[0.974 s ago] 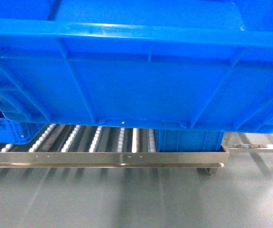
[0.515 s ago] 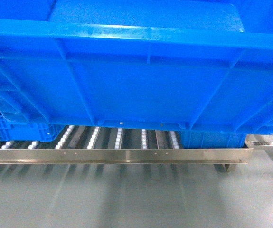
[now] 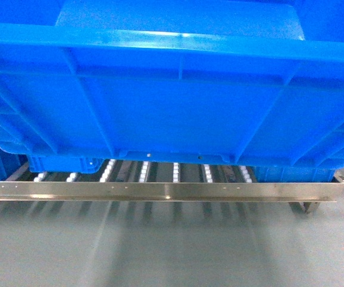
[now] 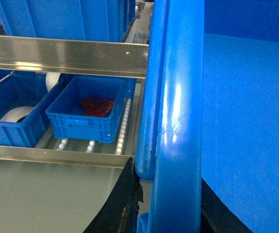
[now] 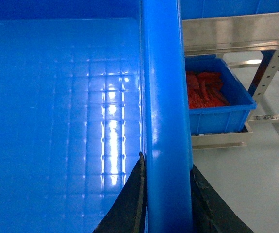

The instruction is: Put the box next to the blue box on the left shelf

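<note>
The box (image 3: pixel 172 101) is a large bright blue crate that hangs in the air and fills the top of the head view; it hides both grippers there. My left gripper (image 4: pixel 171 194) is shut on the box's thick rim (image 4: pixel 178 107), one black finger (image 4: pixel 122 204) on each side. My right gripper (image 5: pixel 167 187) is shut on the opposite rim (image 5: pixel 164 97). Below and beyond the box lies the left shelf (image 3: pixel 160 191), with white rollers (image 3: pixel 174 172) and a steel front lip. On it stand a blue box at the left (image 3: pixel 58 163) and another at the right (image 3: pixel 294 174).
The left wrist view shows a small blue crate with red pieces (image 4: pixel 86 114) and one with a white roll (image 4: pixel 10 119) on the rollers, under an upper steel rail (image 4: pixel 61 56). The right wrist view shows a blue crate of red pieces (image 5: pixel 217 104). Grey floor (image 3: pixel 172 245) lies in front.
The shelf and its crates have slid to the right in the head view, and the lip's right end is now near the frame edge. The held box keeps its place in the view.
</note>
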### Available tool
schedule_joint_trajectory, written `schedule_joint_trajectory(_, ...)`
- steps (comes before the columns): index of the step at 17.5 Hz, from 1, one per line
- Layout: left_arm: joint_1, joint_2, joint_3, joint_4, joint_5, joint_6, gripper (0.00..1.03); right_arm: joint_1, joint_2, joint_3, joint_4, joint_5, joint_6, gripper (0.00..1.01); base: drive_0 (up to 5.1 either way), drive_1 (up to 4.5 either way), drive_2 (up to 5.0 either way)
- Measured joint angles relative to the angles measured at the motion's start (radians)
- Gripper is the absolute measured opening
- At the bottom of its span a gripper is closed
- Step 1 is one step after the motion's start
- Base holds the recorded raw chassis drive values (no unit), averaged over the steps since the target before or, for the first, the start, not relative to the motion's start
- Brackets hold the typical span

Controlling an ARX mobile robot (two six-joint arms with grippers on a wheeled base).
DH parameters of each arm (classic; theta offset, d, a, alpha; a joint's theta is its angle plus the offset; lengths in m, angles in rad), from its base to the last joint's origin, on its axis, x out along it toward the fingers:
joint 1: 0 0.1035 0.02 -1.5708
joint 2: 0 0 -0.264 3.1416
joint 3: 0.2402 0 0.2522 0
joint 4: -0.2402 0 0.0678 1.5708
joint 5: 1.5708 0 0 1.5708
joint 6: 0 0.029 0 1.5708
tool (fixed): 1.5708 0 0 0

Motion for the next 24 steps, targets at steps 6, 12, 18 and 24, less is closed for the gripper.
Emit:
schedule_joint_trajectory(6,-0.002,0.000,0.000,0.006,0.003,0.000,0.16,-0.001,0.000,0.000,0.001,0.004,0.000,0.16,-4.7,3.72,1.1)
schedule_joint_trajectory(12,-0.002,0.000,0.000,0.005,0.002,0.000,0.16,-0.001,0.000,0.000,0.000,0.004,0.000,0.16,-4.7,3.72,1.1)
schedule_joint_trajectory(18,-0.002,0.000,0.000,0.011,0.001,0.000,0.16,-0.001,0.000,0.000,0.005,0.004,0.000,0.16,-1.6,1.24,0.4)
schedule_joint_trajectory(24,-0.002,0.000,0.000,0.006,0.003,0.000,0.16,-0.001,0.000,0.000,0.002,0.005,0.000,0.16,0.0,0.00,0.0)
